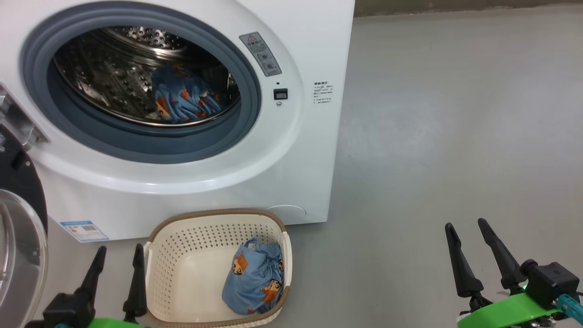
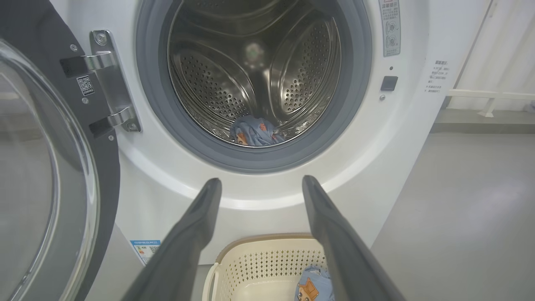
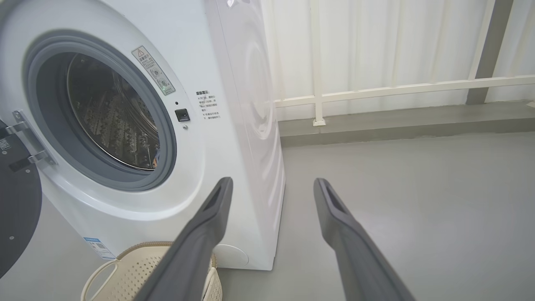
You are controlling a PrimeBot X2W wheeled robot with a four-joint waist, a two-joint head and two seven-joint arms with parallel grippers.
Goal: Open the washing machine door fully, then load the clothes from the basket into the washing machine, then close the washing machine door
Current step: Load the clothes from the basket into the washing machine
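The white washing machine (image 1: 291, 150) stands open, its round black-rimmed glass door (image 1: 18, 246) swung out to the left. One light blue printed garment (image 1: 182, 98) lies in the steel drum. Another blue garment (image 1: 254, 278) sits in the cream basket (image 1: 182, 237) on the floor before the machine. My left gripper (image 1: 119, 249) is open and empty, just left of the basket. Far to the right, over bare floor, my right gripper (image 1: 467, 224) is open with nothing in it. In the left wrist view the left gripper (image 2: 259, 184) points at the drum, with the door (image 2: 50, 175) on the left.
Grey floor (image 1: 455, 114) stretches to the right of the machine. A white railing and pale wall (image 3: 397, 88) stand behind it. The door hinge (image 2: 108, 79) sits at the machine's left edge.
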